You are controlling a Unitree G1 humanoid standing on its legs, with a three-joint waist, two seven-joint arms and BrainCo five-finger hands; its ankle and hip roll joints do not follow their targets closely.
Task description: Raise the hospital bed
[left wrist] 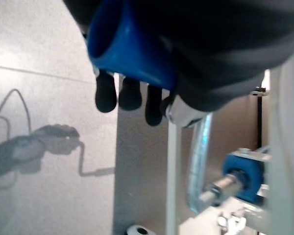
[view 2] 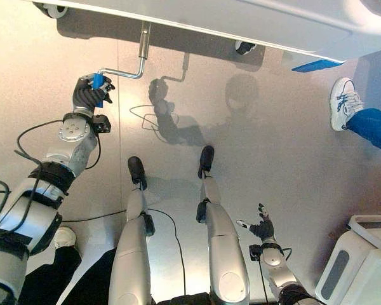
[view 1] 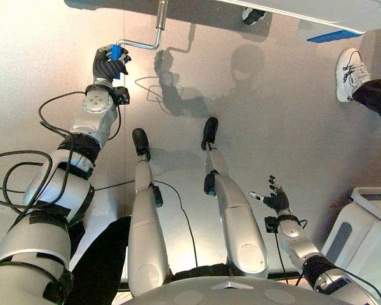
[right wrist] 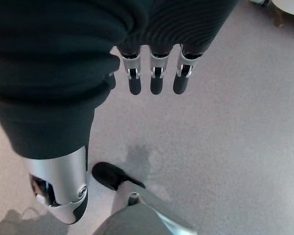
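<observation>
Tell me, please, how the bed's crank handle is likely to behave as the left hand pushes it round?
The crank is bent bare metal rod, so it is probably stiff and will swing in a circle rather than flex. Its blue grip, which the left hand is curled round, looks like smooth plastic; it may turn or slip in the fingers.
</observation>
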